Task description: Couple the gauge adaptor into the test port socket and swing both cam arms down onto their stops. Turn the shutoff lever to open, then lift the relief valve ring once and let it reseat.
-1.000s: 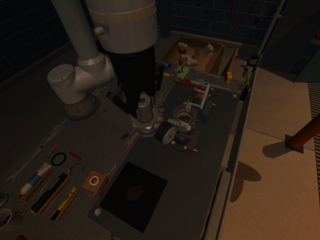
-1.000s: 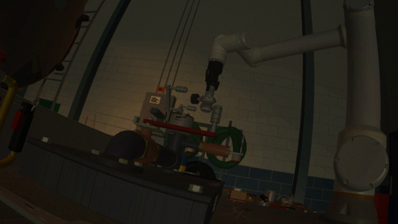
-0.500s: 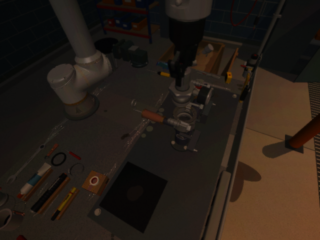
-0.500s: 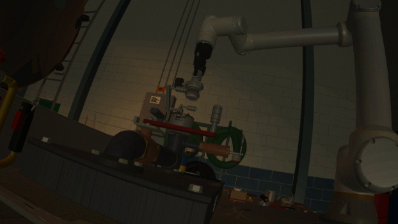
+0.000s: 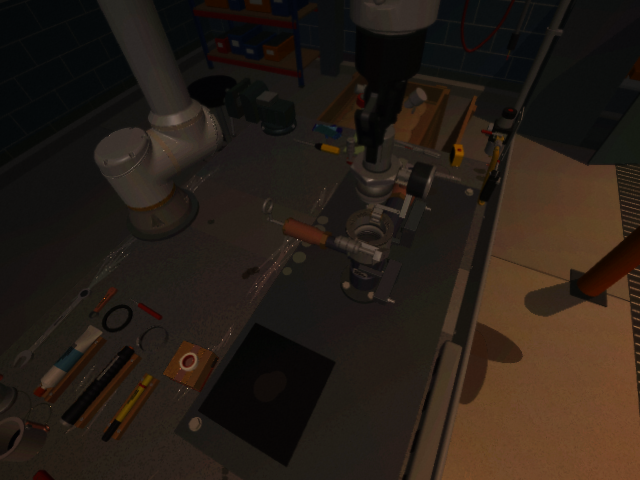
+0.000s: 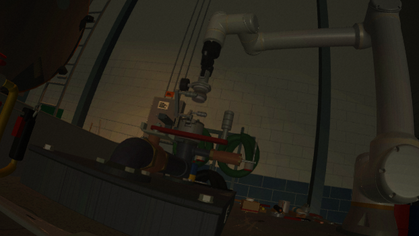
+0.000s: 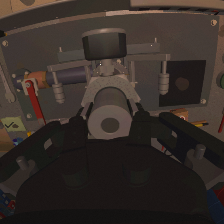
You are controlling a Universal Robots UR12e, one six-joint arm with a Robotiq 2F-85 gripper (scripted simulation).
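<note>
The test port socket (image 5: 368, 233) is mostly hidden from the wrist camera behind the gauge adaptor (image 7: 109, 98), which hangs directly above it. The adaptor (image 5: 376, 178) is a grey flanged fitting with a black round gauge (image 5: 422, 180) on its side. The two cam arms (image 7: 57, 83) (image 7: 164, 77) stick out level on either side of the socket, with knurled grips. The red shutoff lever (image 7: 35, 102) lies beside the copper pipe (image 5: 305, 232); the relief valve ring (image 5: 268, 205) sits at the far end of the separate copper-coloured relief valve. My gripper (image 5: 376, 146) points straight down and grips the adaptor's cylindrical stem.
A dark square mat (image 5: 266, 390) lies on the bench near the front edge. Hand tools, a wrench (image 5: 51, 328), markers and a tape block (image 5: 189, 363) lie at the left. A wooden tray (image 5: 413, 116) and vise (image 5: 263, 108) sit behind the fixture. The bench edge runs along the right.
</note>
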